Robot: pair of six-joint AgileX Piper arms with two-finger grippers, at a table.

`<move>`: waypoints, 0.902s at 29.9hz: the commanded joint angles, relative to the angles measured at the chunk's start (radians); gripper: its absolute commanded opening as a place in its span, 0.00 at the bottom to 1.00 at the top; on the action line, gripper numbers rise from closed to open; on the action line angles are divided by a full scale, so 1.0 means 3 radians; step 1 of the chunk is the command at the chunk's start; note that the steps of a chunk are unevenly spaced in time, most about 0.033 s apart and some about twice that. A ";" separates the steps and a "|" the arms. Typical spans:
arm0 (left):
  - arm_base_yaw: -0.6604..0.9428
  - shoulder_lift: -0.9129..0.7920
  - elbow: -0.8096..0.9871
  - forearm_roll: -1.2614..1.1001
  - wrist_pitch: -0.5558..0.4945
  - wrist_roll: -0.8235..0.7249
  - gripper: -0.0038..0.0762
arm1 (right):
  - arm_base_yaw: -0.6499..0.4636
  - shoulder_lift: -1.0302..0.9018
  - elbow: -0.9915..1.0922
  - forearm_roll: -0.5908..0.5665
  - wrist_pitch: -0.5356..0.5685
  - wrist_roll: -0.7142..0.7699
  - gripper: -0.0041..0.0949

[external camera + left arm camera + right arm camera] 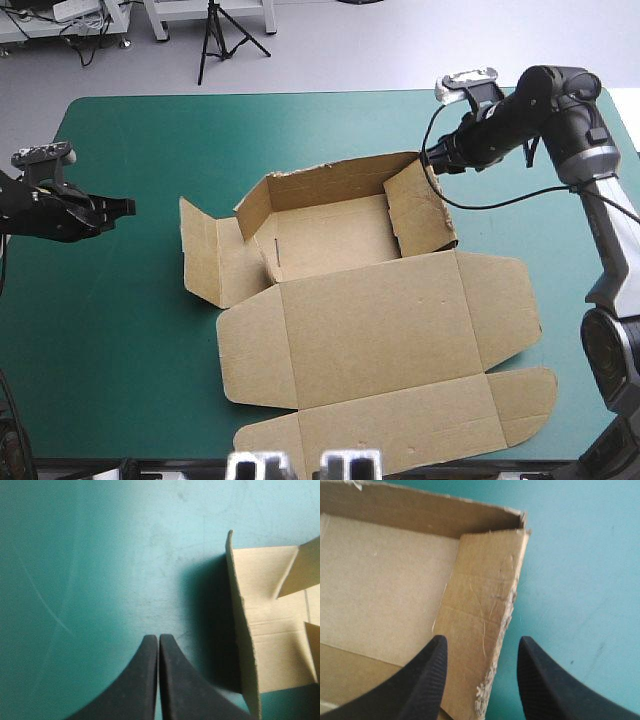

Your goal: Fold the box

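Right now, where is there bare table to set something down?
Bare cover lies left of the box, from the left gripper to the near edge, and along the far edge behind it. Crowded: the near right, filled by the lid, and the right wall, where the right gripper hangs.

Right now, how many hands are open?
1: the right hand, open astride the right wall of the box. The left hand is shut, over the teal-green cover left of the box.

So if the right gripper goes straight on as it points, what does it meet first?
Probably the box's right wall: the right gripper is open, fingers astride that wall's ragged edge by the far corner. Height above it is unclear.
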 commanded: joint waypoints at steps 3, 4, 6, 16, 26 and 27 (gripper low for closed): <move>0.0269 -0.0070 -0.0114 -0.0705 0.0249 0.0166 0.05 | -0.0003 -0.0050 0.0205 0.0156 0.0060 -0.0168 0.46; 0.0285 -0.0070 -0.0114 -0.0745 0.0324 0.0183 0.05 | -0.0003 -0.0004 0.0205 0.0147 0.0060 -0.0173 0.46; 0.0308 -0.0070 -0.0114 -0.0836 0.0575 0.0280 0.05 | -0.0003 0.0085 0.0205 0.0117 0.0065 -0.0173 0.46; 0.0302 -0.0070 -0.0114 -0.1145 0.0721 0.0287 0.04 | -0.0003 0.0501 0.0205 0.0159 0.0066 -0.0165 0.46; 0.0309 0.0035 -0.0114 -0.0960 0.0465 0.0525 0.04 | -0.0003 0.0514 0.0194 0.0432 0.0072 -0.0174 0.02; 0.0309 0.0067 -0.0114 -0.0966 0.0417 0.0525 0.04 | -0.0003 0.0478 0.0194 0.0465 0.0072 -0.0174 0.02</move>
